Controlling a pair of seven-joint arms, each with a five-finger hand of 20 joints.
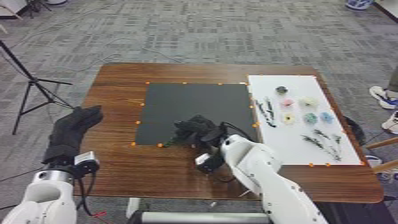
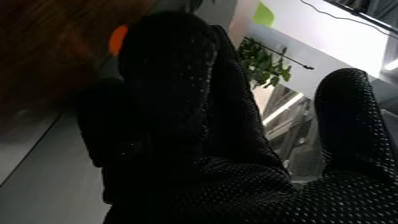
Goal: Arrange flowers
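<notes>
In the head view my right hand (image 1: 194, 127) is over the lower middle of the black sheet (image 1: 195, 96), beside a bit of green (image 1: 171, 142) near the sheet's lower edge. In the right wrist view, the fingers of my right hand (image 2: 169, 85) are straight and the thumb stands apart; green leaves (image 2: 261, 62) show in the gap, on a sprig held in the fingers. On the white sheet (image 1: 266, 85) at the right lie a pink flower (image 1: 287, 102), a yellow flower (image 1: 288, 118), blue flowers (image 1: 310, 118) and dark sprigs (image 1: 325, 143). My left hand (image 1: 76, 122) is open at the table's left edge.
Small orange markers (image 1: 161, 145) line both sheets on the brown table (image 1: 111, 107). A dark small item (image 1: 282, 90) lies near the white sheet's top, with thin dark stems (image 1: 266, 112) along its left side. A black tripod (image 1: 34, 80) stands left of the table.
</notes>
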